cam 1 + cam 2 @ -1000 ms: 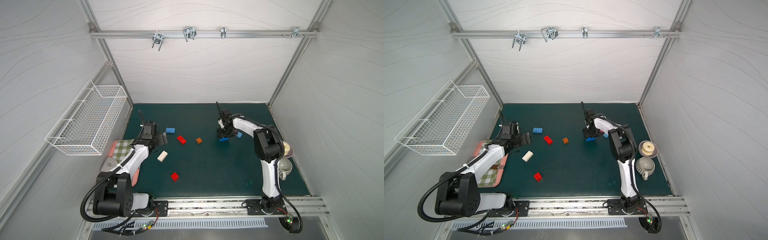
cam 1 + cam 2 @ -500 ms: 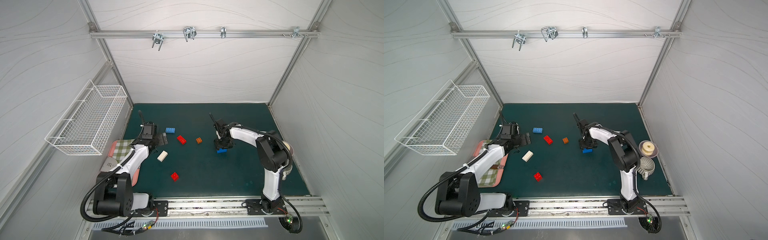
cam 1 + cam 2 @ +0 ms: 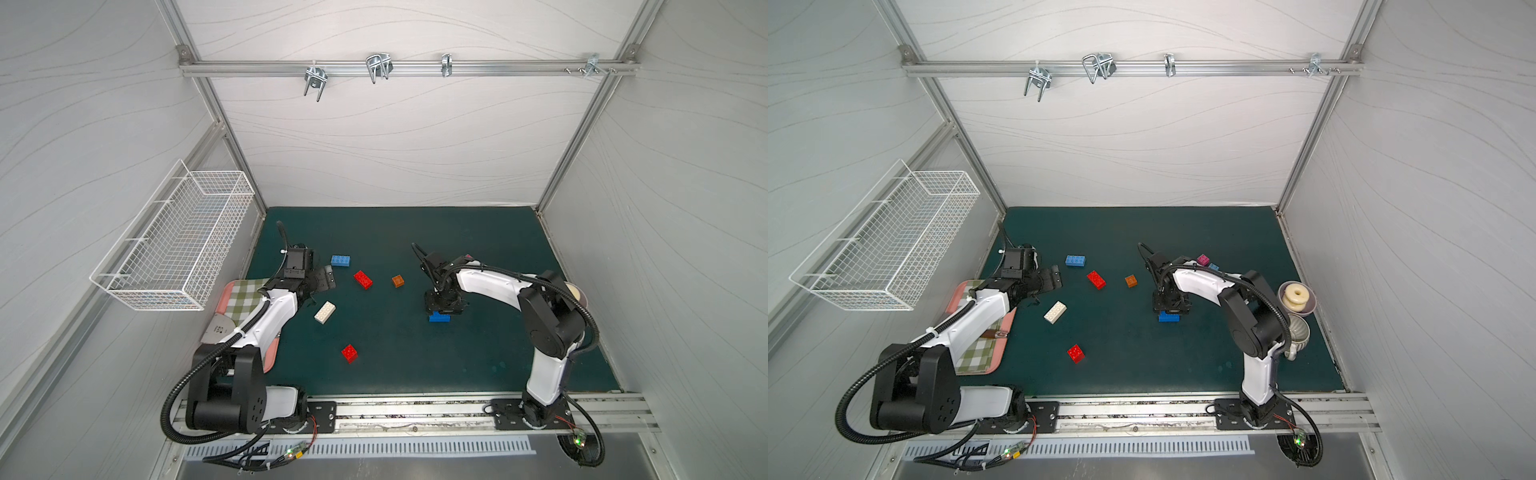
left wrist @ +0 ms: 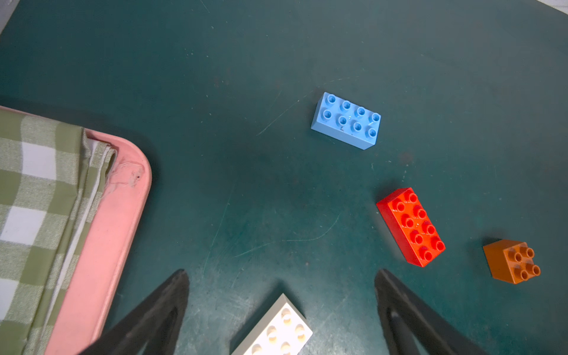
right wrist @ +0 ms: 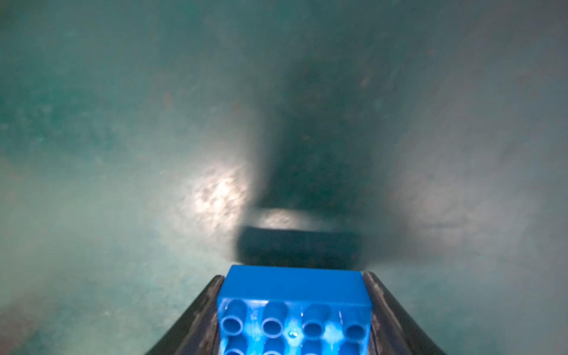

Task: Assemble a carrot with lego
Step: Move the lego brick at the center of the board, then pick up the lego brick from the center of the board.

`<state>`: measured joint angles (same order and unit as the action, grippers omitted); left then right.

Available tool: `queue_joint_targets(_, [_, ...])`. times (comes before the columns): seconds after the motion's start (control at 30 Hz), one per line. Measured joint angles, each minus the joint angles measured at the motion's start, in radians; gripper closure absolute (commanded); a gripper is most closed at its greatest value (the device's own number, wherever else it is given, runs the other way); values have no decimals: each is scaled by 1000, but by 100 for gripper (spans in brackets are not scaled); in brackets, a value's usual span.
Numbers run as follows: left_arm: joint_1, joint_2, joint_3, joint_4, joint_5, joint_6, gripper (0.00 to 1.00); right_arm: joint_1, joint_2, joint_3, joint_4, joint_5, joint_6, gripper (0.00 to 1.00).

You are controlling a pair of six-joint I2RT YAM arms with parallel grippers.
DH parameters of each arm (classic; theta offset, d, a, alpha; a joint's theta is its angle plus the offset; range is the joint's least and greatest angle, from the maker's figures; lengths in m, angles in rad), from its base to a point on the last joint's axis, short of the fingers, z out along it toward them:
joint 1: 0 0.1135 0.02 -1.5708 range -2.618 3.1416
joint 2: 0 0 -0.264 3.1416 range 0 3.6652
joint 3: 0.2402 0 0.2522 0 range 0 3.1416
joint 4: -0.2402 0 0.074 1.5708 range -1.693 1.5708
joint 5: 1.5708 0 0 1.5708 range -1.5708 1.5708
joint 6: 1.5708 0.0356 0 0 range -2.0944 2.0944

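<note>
**Early step: one brick in transit, no carrot begun**

The right gripper (image 3: pixel 443 308) is clamped on the dark blue brick (image 5: pixel 294 284), low over the green mat (image 3: pixel 415 374). The left gripper (image 4: pixel 281 272) gapes wide and empty above the white brick (image 4: pixel 276 332). The lighter blue brick (image 3: pixel 340 260), long red brick (image 3: pixel 363 279), orange brick (image 3: pixel 398 281) and small red brick (image 3: pixel 349 353) lie loose and apart. The next move probably calls for setting the held brick down, then seating another stud-to-socket.

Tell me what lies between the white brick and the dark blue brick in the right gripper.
Nothing. Only bare green mat lies between the white brick and the dark blue brick clamped in the right gripper, as both top views show.
</note>
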<state>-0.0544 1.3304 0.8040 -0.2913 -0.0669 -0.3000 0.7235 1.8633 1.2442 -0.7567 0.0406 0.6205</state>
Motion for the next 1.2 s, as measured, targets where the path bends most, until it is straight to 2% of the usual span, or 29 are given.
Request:
queue_joint_targets(0.2, [0,0,0,0,-1,-4,5,5,0,0,0,-8,19,24])
queue_joint_targets(0.37, [0,0,0,0,-2,-10,5,5,0,5,-5,-16,20,18])
queue_joint_targets(0.57, [0,0,0,0,-3,-11,5,-40,-15,47,-24,-28,8,17])
queue_joint_targets(0.87, [0,0,0,0,14,-25,5,-280,-39,152,-34,-55,-59,20])
queue_joint_targets(1.0, [0,0,0,0,28,-34,5,-374,22,206,-26,-51,-85,21])
queue_joint_targets(1.2, [0,0,0,1,50,-44,5,-459,173,339,-10,-32,-117,25])
